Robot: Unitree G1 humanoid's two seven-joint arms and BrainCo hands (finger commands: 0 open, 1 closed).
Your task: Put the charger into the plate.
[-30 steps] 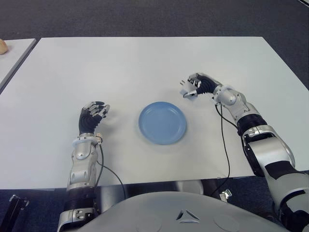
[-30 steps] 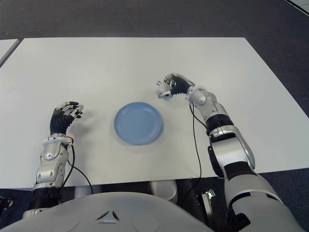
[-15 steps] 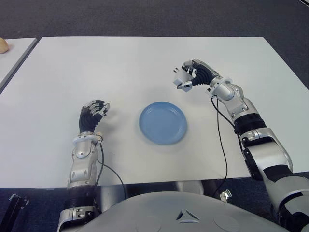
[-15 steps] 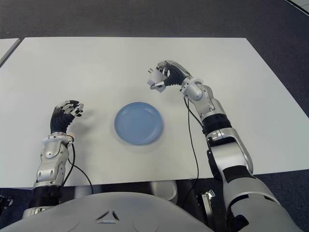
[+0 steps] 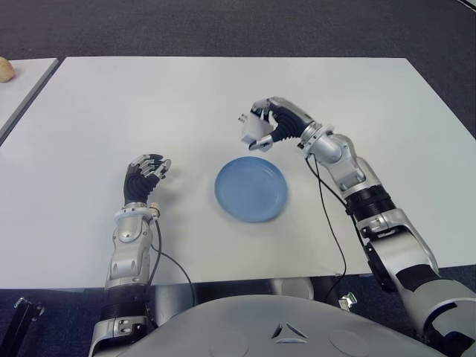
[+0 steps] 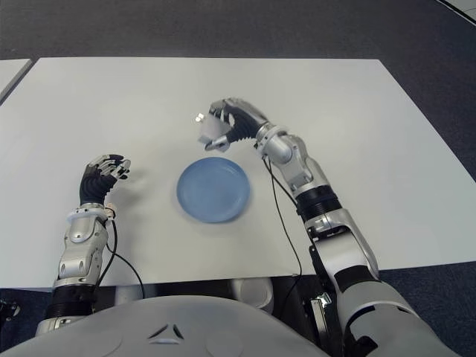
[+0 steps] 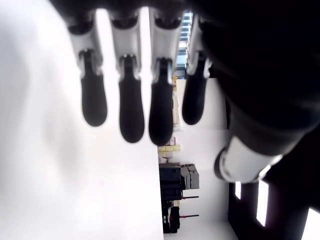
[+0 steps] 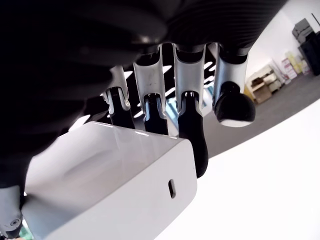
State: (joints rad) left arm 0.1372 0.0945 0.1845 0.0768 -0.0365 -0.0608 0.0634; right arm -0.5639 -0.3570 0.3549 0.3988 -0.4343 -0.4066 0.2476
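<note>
A white block charger (image 5: 256, 131) with metal prongs is held in my right hand (image 5: 271, 126), whose fingers are curled around it. The hand is raised above the white table (image 5: 186, 97), just beyond the far edge of the round blue plate (image 5: 251, 188). In the right wrist view the charger (image 8: 110, 185) fills the palm under the dark fingers (image 8: 192, 135). The plate holds nothing. My left hand (image 5: 145, 172) shows to the left of the plate, fingers loosely bent and holding nothing; the left wrist view shows its fingertips (image 7: 132, 117) against the white surface.
A second table's corner (image 5: 18, 85) lies at the far left with a small tan object (image 5: 4, 70) on it. Dark carpet (image 5: 223, 26) runs beyond the table. A black cable (image 5: 335, 223) trails along my right forearm.
My right hand has carried the charger leftward, from right of the plate to just beyond the plate's far edge. The left hand has stayed put.
</note>
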